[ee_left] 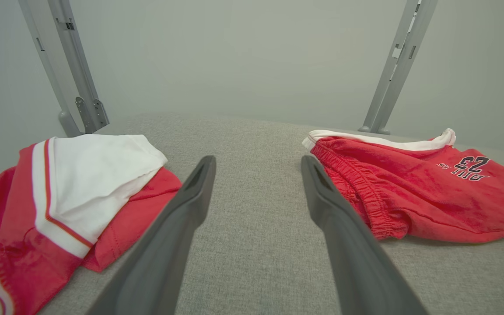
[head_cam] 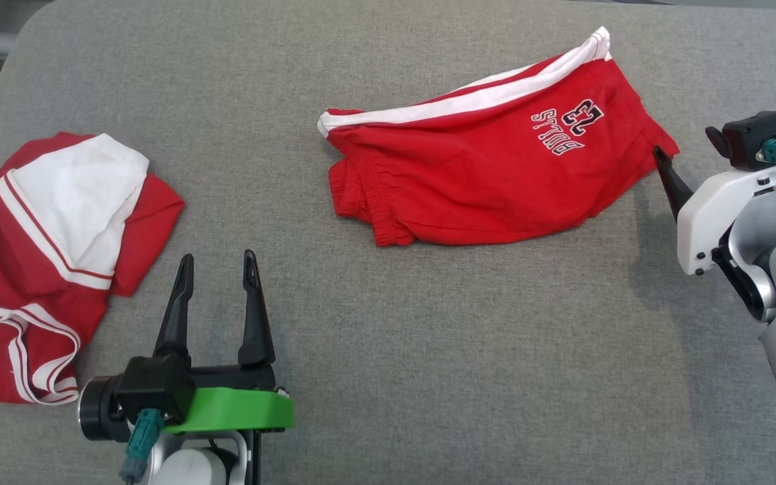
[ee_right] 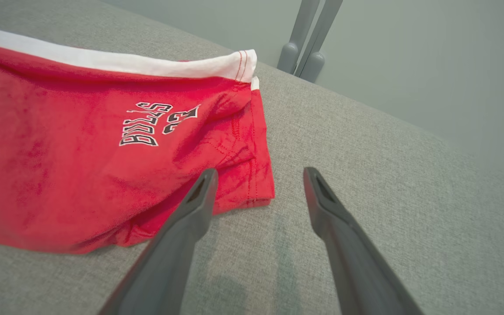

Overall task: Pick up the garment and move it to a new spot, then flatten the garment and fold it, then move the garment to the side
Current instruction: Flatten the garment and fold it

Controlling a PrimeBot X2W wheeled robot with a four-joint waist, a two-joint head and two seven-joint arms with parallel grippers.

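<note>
Red shorts (head_cam: 482, 175) with a white side stripe and "BULLS 23" print lie rumpled on the grey padded table (head_cam: 428, 377), centre right. They also show in the left wrist view (ee_left: 431, 197) and the right wrist view (ee_right: 59, 166). My right gripper (head_cam: 663, 158) stands open just off the shorts' right hem corner, fingers empty (ee_right: 260, 173). My left gripper (head_cam: 218, 259) is open and empty near the front left, between the two garments (ee_left: 257, 162). A second red and white garment (head_cam: 44, 269) lies crumpled at the left edge (ee_left: 59, 197).
Grey metal posts (ee_left: 77, 87) (ee_left: 392, 74) rise behind the table's far edge, and one shows in the right wrist view (ee_right: 309, 43). The table's rounded corner (head_cam: 17, 40) is at the upper left. Bare grey surface spans the front middle.
</note>
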